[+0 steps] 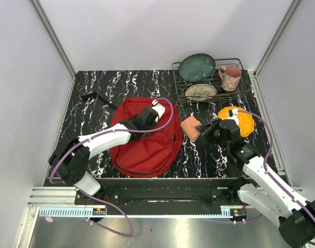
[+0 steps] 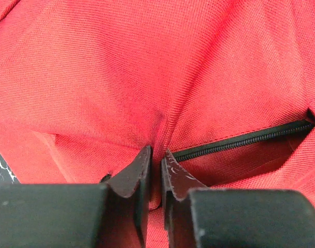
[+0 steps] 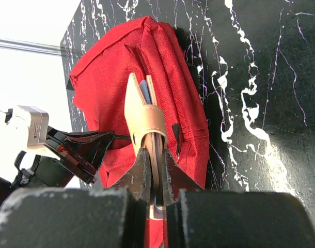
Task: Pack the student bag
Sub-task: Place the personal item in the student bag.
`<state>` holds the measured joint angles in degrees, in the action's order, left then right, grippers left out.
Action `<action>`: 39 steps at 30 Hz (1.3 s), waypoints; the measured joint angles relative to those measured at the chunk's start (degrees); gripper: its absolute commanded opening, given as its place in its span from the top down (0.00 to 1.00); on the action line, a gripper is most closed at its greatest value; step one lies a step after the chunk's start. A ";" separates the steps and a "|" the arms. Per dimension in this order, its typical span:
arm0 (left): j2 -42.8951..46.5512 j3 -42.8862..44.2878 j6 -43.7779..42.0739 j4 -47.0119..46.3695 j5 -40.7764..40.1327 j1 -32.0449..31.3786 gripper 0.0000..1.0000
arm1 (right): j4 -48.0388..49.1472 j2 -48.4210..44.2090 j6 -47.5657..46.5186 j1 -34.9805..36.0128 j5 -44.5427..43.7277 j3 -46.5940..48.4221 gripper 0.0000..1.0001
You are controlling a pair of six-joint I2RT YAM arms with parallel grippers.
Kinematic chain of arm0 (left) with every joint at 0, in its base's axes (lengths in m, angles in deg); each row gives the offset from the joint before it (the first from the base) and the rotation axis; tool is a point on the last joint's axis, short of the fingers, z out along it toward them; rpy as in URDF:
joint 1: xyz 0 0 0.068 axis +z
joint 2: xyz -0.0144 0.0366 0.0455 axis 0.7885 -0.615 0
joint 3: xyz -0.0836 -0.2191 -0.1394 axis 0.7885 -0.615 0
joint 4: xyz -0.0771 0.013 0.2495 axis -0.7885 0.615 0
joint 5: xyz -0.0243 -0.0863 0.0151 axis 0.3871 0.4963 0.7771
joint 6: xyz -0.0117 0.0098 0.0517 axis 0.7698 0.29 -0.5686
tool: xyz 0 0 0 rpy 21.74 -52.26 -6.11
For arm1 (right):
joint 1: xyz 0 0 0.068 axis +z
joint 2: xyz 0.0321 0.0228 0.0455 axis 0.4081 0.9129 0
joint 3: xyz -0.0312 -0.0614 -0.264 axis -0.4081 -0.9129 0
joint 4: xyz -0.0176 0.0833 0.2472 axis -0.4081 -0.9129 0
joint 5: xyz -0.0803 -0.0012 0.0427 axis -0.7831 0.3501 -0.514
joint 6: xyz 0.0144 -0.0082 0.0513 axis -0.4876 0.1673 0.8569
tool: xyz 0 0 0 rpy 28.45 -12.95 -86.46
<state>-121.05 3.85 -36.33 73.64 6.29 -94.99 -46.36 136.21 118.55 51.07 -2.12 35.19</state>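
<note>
The student bag (image 1: pixel 142 142), a red backpack, lies flat in the middle of the black marbled table. My left gripper (image 1: pixel 156 110) sits over its upper part. In the left wrist view this gripper (image 2: pixel 156 153) is shut on a raised fold of the bag's red fabric (image 2: pixel 121 77), just beside the black zip (image 2: pixel 250 138). My right gripper (image 1: pixel 205 129) hangs right of the bag, shut on a tan leather wallet (image 1: pixel 190 127). The right wrist view shows the wallet (image 3: pixel 143 111) held edge-on between the jaws (image 3: pixel 156 155), with the bag (image 3: pixel 173 67) behind it.
A wire dish rack (image 1: pixel 246 85) at the back right holds a teal plate (image 1: pixel 197 67), a patterned plate (image 1: pixel 201 92) and a pink mug (image 1: pixel 231 78). An orange dish (image 1: pixel 242 121) lies right of my right gripper. A black strap (image 1: pixel 93 96) trails off the bag's upper left.
</note>
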 measured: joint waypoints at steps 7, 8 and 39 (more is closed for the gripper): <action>0.70 -0.61 0.22 -0.61 -0.96 -0.35 0.87 | 0.00 -0.09 0.02 -0.17 0.04 -0.15 0.96; 0.96 -0.59 0.22 -0.35 -0.98 -0.35 0.85 | 0.00 -0.09 0.02 -0.17 0.17 -0.15 0.95; 2.93 15.67 26.64 17.29 6.21 1.16 1.00 | 0.15 -0.11 0.20 -0.50 2.19 -0.24 0.95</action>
<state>-118.12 19.52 -9.69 90.93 12.50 -93.83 -46.21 136.10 118.75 50.57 0.06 34.95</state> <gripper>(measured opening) 0.048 0.069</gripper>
